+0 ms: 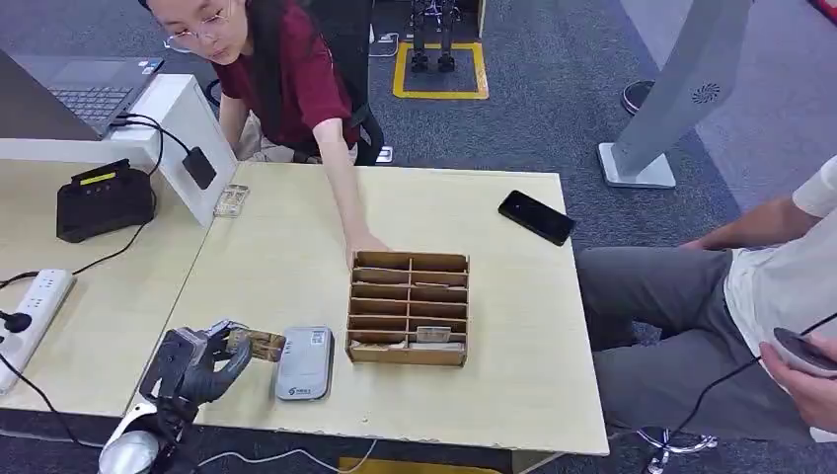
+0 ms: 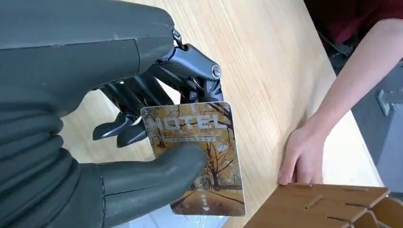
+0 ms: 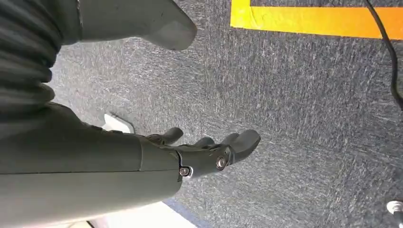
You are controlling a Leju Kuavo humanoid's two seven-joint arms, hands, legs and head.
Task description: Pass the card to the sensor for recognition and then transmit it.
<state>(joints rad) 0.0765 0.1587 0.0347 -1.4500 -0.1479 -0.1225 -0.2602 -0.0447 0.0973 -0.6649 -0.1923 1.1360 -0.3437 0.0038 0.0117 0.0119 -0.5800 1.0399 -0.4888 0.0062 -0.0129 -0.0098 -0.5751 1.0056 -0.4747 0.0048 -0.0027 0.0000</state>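
At the near edge of the pale wood-grain desk, the left robot hand grips a glossy rectangular hotel key card, the thick grey thumb pressed on its face and the dark fingers behind it. The left wrist view shows what the head view cannot: the card is printed with an autumn avenue of trees in gold and brown, with the word HOTEL in pale letters across one end and rounded corners. In the head view the card is a small brown patch held just beside a flat grey rounded-rectangle card sensor lying on the desk. The right robot hand hangs over speckled grey carpet with its fingers spread apart and nothing in them; a strip of yellow floor tape runs nearby.

Just beyond the sensor stands a light brown wooden slotted card box, divided into two columns of narrow compartments. A person's hand rests at its far corner. Farther out lie a black slab phone and, to the left, a black terminal and a white power strip.
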